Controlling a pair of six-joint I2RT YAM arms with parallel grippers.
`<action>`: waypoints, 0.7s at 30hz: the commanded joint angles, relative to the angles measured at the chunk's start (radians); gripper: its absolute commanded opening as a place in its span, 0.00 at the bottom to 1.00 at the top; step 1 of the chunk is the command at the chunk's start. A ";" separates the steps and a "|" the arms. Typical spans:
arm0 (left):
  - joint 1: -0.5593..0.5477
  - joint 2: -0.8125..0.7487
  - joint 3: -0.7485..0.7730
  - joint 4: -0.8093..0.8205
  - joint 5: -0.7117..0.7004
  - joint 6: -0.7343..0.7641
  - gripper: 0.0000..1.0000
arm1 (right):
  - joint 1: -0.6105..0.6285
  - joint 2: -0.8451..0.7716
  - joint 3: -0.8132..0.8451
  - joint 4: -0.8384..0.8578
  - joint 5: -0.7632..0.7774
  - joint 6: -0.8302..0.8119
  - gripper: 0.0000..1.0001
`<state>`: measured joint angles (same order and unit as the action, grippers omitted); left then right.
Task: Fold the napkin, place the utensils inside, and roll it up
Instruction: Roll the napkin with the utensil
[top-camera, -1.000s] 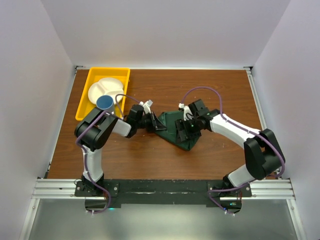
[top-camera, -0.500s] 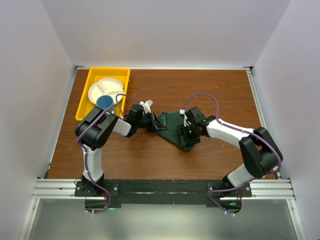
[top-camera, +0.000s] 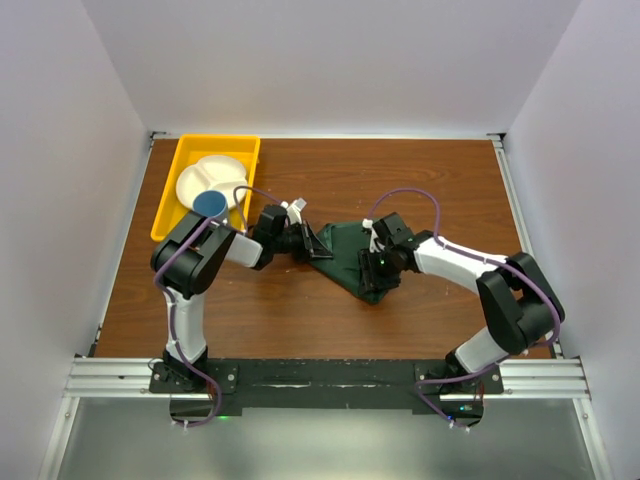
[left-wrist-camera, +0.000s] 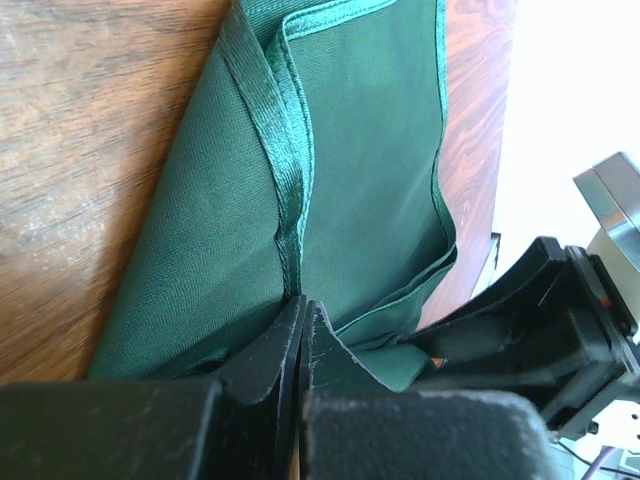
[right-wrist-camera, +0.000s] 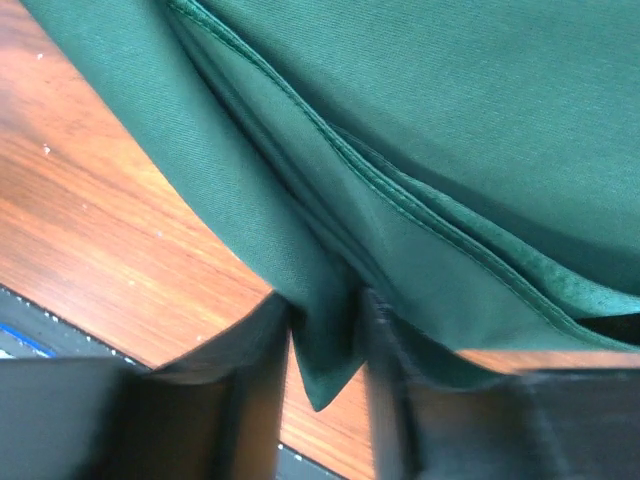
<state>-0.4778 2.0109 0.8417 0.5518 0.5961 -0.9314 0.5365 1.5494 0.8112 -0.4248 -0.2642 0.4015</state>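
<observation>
Dark green soft cloth napkin, mid-tabletop: hem pinched by fully closed left pincer, corner between fingers of partly open right pincer, apparently so folding can be done.

Brown wooden table with green napkin and yellow tray.

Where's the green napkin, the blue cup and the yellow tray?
napkin (top-camera: 343, 256): top view, middle of the cloth.
blue cup (top-camera: 210, 204): top view, its round top.
yellow tray (top-camera: 186, 149): top view, bare far-left corner.
</observation>
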 joint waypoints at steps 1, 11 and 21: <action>0.019 0.097 -0.035 -0.311 -0.140 0.112 0.00 | 0.020 0.005 0.117 -0.199 0.074 -0.128 0.52; 0.021 0.084 -0.007 -0.383 -0.114 0.112 0.00 | 0.158 0.113 0.358 -0.161 0.163 -0.348 0.72; 0.024 0.078 0.014 -0.429 -0.107 0.117 0.00 | 0.240 0.273 0.407 -0.082 0.223 -0.329 0.68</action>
<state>-0.4702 2.0144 0.9108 0.4057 0.6266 -0.9150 0.7429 1.8214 1.1908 -0.5560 -0.0917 0.0845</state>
